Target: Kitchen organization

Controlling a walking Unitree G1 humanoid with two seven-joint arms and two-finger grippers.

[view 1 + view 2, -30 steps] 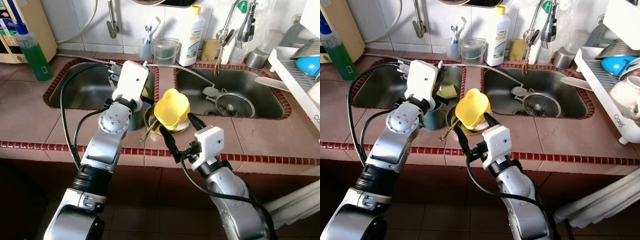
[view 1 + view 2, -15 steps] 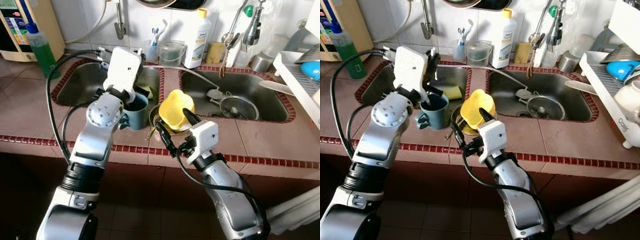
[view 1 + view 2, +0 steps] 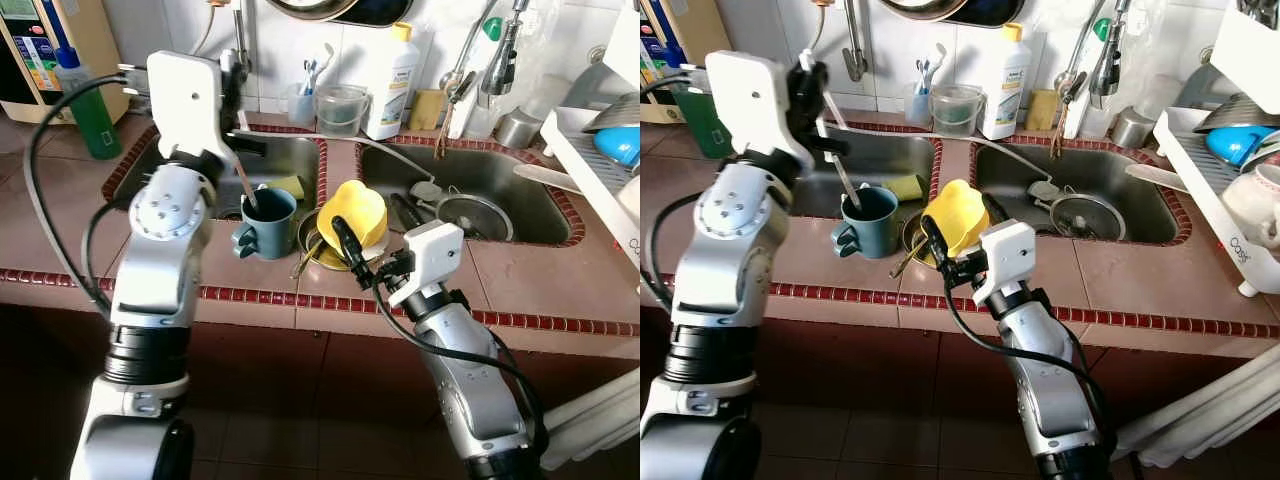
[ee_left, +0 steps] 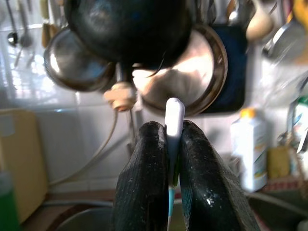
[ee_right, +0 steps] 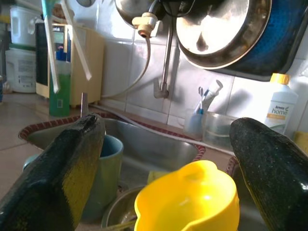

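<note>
**Inspector:** Where your left gripper [image 4: 169, 159] is raised above the left sink basin [image 3: 290, 160], you will find its two black fingers [image 4: 144, 183] clenched on the white handle of a thin utensil [image 4: 174, 118]. That utensil slants downward, and its lower end hangs in the air, clear of the dark teal ceramic mug [image 3: 267, 222], which stands upright on the brown tiled counter [image 3: 520, 290] at the front edge of that basin.

**Operator:** And my right side?

**Inspector:** Your right gripper [image 5: 163, 159] is released, fingers spread wide on either side of the yellow plastic bowl-shaped container [image 3: 356, 212] without touching it. That container is tilted and rests on a round metal dish [image 3: 912, 236] just beside the mug, on the counter strip between the two basins. A thin brass-coloured utensil [image 3: 305, 262] leans out of the dish toward the counter edge.

**Operator:** Anything behind?

**Inspector:** You have a white detergent bottle with a yellow cap [image 3: 392, 72] and a clear plastic cup [image 3: 339, 106] against the tiled wall.
</note>
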